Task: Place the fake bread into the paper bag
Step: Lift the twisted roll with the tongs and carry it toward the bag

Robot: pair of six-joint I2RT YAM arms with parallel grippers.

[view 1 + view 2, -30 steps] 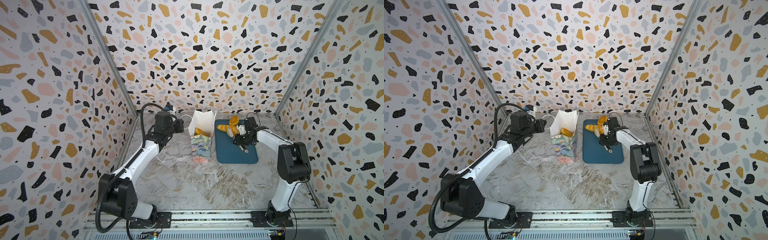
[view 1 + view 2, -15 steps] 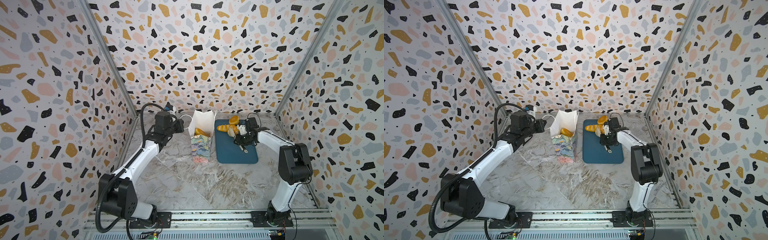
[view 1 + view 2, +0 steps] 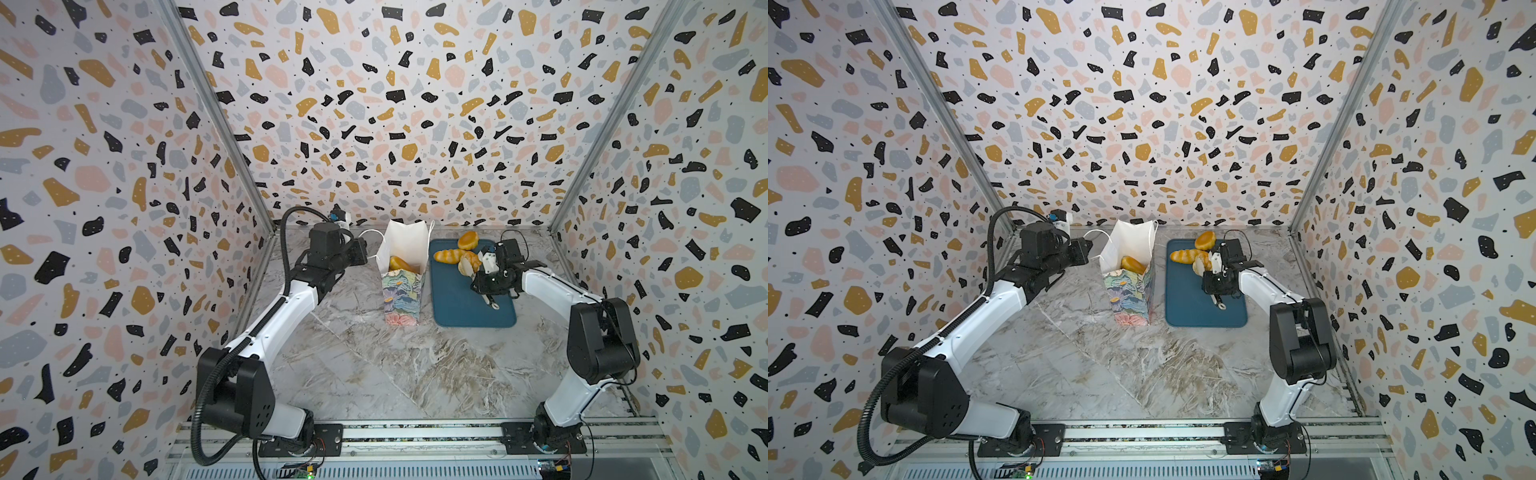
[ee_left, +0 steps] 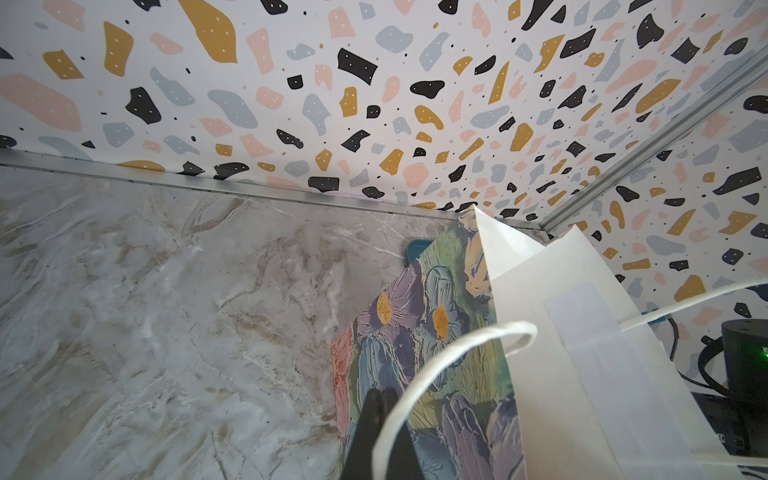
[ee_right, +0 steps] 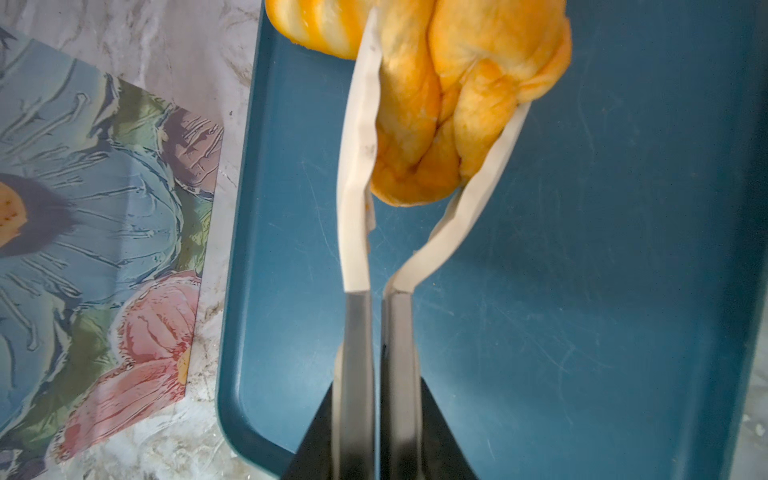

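At the bench's back edge: tongs closed on a bun, bag waiting.
On the left, the left gripper [image 4: 380, 432] has its jaws pressed together under the cord handle [image 4: 449, 353] of the paper bag [image 3: 405, 286]; whether it pinches the cord I cannot tell. One bread [image 3: 400, 263] lies inside the bag. Just right, over the teal tray [image 3: 457, 307], the right gripper [image 5: 376, 415] squeezes tongs [image 5: 355, 187] onto a knotted bun [image 5: 457, 104]. A long loaf [image 3: 446, 254] and a round bun [image 3: 468, 240] sit by the tray's back edge. Next, I judge: lift, carry left over the bag's mouth, release. No writing is readable.
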